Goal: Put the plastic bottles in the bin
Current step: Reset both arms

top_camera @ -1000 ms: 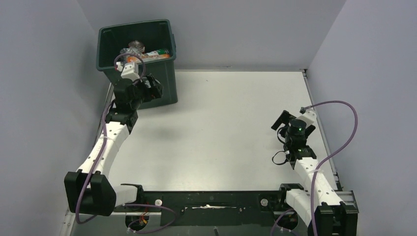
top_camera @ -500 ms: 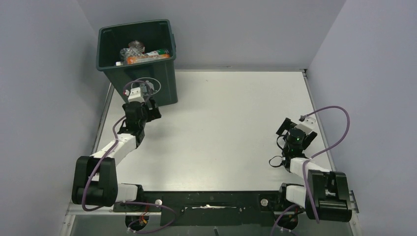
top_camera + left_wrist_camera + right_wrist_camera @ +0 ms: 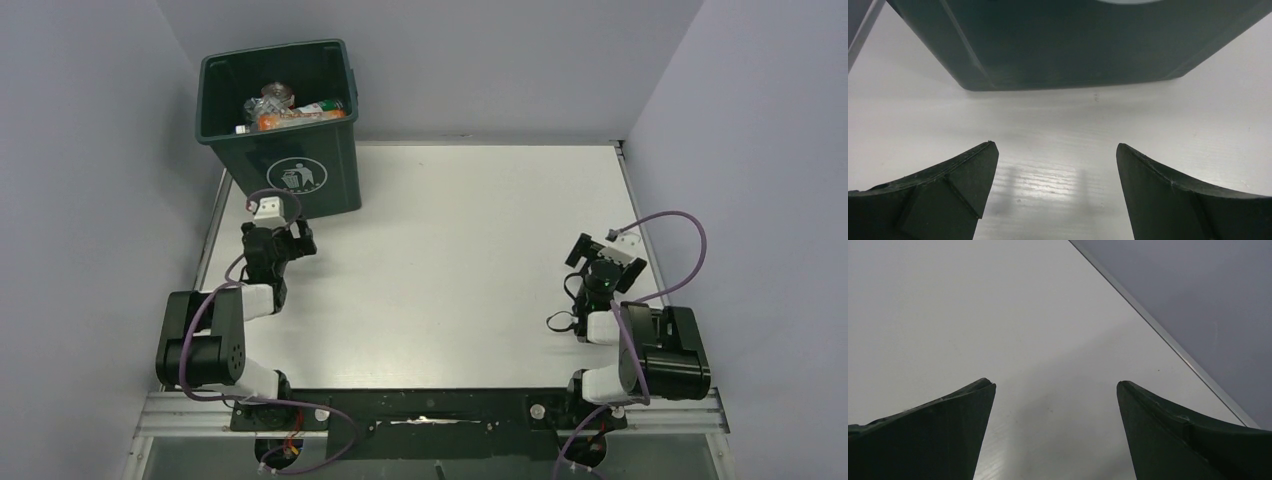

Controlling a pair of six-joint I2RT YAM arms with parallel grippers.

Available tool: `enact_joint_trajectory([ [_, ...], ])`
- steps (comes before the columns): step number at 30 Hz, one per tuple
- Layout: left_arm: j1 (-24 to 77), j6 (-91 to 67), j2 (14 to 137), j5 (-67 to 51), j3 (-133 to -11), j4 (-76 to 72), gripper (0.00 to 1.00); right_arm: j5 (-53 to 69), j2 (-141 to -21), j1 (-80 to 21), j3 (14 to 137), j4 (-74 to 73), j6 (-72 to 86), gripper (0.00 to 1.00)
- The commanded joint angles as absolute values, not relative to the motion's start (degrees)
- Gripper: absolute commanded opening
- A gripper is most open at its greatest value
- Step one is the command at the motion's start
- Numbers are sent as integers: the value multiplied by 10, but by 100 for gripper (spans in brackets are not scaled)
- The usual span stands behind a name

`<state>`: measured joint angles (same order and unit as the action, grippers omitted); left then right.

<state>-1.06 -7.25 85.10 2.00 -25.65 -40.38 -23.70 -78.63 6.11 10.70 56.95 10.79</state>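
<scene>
1. Bin point(image 3: 335, 165): dark green, square, tapered, upright at the far left corner of the table point(image 3: 450, 260); a white litter-person symbol point(image 3: 299, 177) faced the arms.
2. Plastic bottles point(image 3: 300, 113): all lay inside the bin in a loose heap, with orange, red and green labels showing among clear ones.
3. Left gripper point(image 3: 1057, 146): stood low over the table just in front of the bin's front wall, apart from it. The jaws were spread wide and held nothing, with bare white tabletop between the fingers point(image 3: 960, 187). The arm was folded back toward its base.
4. Right gripper point(image 3: 1055, 385): stood near the right edge of the table, well apart from the bin. The jaws were spread wide and empty, over bare table beside the grey side wall point(image 3: 1198, 290). A purple cable point(image 3: 690, 235) looped to its right.
</scene>
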Motion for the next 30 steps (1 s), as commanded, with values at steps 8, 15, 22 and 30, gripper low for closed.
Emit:
enact_joint_trajectory([
  [8,-77,-87,874,-98,-257,-584,90,-149,-876,68,106,740,43,98],
  [15,-82,-84,870,-69,-282,-506,90,-126,-877,60,128,692,26,98],
  [22,-56,-65,834,-18,-253,-508,90,-122,-877,61,129,690,28,98],
  [30,-31,-76,788,89,-148,-568,90,-116,-877,64,131,685,30,98],
])
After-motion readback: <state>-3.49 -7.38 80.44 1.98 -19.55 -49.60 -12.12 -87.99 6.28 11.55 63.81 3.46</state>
